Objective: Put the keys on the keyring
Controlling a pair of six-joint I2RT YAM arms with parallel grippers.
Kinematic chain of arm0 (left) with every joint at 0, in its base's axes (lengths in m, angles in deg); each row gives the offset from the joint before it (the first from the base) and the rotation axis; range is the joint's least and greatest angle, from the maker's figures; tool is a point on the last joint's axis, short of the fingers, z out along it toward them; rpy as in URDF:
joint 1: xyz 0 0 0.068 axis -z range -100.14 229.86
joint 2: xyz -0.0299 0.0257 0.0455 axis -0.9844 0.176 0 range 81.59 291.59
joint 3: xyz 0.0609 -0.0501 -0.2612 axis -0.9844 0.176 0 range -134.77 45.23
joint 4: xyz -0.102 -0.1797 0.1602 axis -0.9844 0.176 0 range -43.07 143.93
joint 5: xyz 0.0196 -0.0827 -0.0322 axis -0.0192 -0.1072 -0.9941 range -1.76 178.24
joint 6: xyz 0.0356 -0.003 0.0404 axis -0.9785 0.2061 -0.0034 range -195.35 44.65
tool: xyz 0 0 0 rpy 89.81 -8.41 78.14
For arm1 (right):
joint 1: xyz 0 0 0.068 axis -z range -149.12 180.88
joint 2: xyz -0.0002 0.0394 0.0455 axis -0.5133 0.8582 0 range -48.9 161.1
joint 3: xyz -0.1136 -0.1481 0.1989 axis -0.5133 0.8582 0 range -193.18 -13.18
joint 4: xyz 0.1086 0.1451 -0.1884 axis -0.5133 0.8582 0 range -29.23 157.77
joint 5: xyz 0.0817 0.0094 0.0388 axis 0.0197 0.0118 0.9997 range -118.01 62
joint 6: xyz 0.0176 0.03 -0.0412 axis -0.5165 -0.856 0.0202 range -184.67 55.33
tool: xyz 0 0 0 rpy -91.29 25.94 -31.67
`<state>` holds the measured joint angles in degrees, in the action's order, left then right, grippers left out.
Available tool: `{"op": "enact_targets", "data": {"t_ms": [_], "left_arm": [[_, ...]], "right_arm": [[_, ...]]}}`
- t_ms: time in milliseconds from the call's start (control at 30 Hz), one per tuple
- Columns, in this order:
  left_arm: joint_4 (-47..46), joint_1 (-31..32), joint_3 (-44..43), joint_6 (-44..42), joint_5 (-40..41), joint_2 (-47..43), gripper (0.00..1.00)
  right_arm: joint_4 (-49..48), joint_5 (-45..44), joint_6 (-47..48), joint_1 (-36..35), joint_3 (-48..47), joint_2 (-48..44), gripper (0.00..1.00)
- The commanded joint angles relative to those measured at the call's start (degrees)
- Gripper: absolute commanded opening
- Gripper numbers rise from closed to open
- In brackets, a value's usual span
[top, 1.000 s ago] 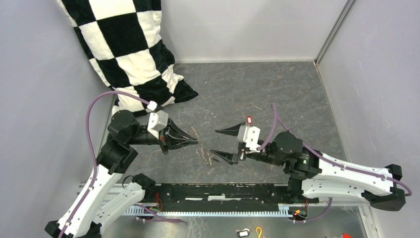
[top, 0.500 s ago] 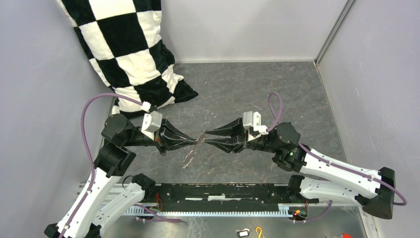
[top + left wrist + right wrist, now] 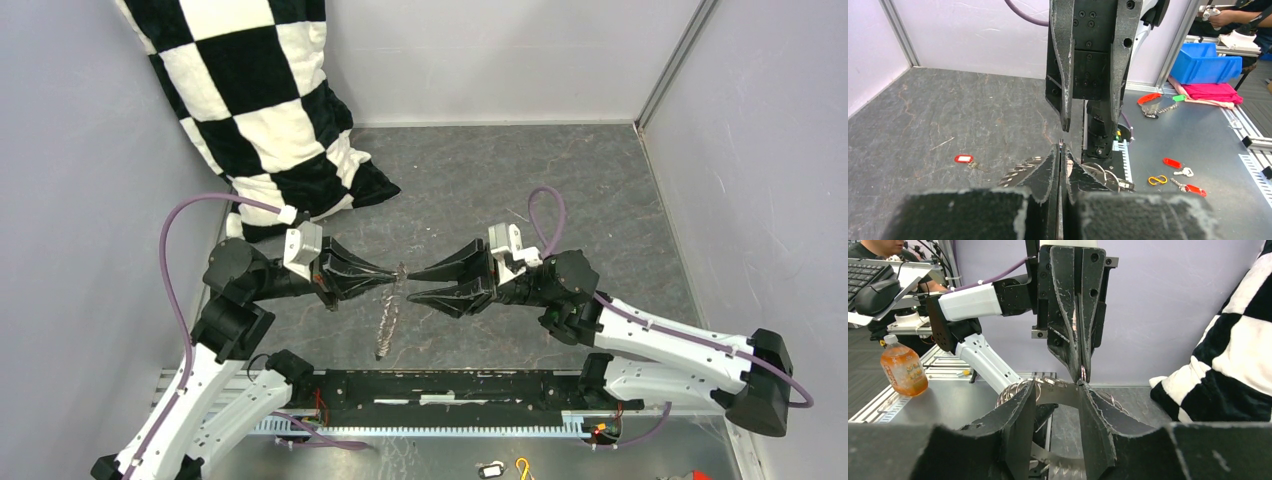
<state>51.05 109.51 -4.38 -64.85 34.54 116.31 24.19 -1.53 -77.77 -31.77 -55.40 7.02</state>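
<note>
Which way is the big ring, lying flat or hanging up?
Hanging up, on edge. The left gripper is shut on the top of the keyring, and the rest dangles below. Whether its bottom touches the table, cannot tell.

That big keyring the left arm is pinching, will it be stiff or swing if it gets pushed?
The keyring probably keeps its hoop shape: pinched near the top by the left gripper, it hangs without sagging. Held at one spot only, it would likely swing or twist when nudged. Its small fringe pieces look loose and may shift.
</note>
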Motion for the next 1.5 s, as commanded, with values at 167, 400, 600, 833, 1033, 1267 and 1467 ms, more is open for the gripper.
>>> {"op": "enact_targets", "data": {"t_ms": [167, 400, 600, 833, 1033, 1267, 1467], "left_arm": [[-6.72, -0.12, 1.34, 4.23, 1.26, -0.75, 0.02], [-7.33, -0.11, 1.91, 3.27, -4.26, -1.34, 0.02], [-7.37, -0.09, 2.49, 2.38, -5.96, -1.89, 0.02], [-6.19, -0.12, 2.57, 0.84, -4.78, -2.60, 0.02], [-6.15, -0.07, 2.71, 0.61, -6.31, -2.55, 0.02], [-6.14, -0.12, 3.01, 0.07, -3.76, -3.16, 0.02], [-6.19, -0.11, 3.99, -0.03, -3.93, -3.35, 0.02]], "right_arm": [[-6.27, -0.82, -3.59, 0.10, -0.32, 3.34, 0.42], [-5.69, -2.75, -3.23, 0.09, -0.15, 3.60, 0.41], [-6.25, -2.51, -3.83, 0.12, -0.15, 4.20, 0.39], [-1.44, -1.87, -1.32, 0.05, -0.17, 0.87, 0.38], [0.52, 0.93, -1.52, 0.25, -1.76, 1.04, 0.38], [-2.09, 3.40, -3.96, 0.27, -2.81, 4.03, 0.32], [-4.49, 3.05, -6.43, 0.33, -3.40, 6.51, 0.27]]}}
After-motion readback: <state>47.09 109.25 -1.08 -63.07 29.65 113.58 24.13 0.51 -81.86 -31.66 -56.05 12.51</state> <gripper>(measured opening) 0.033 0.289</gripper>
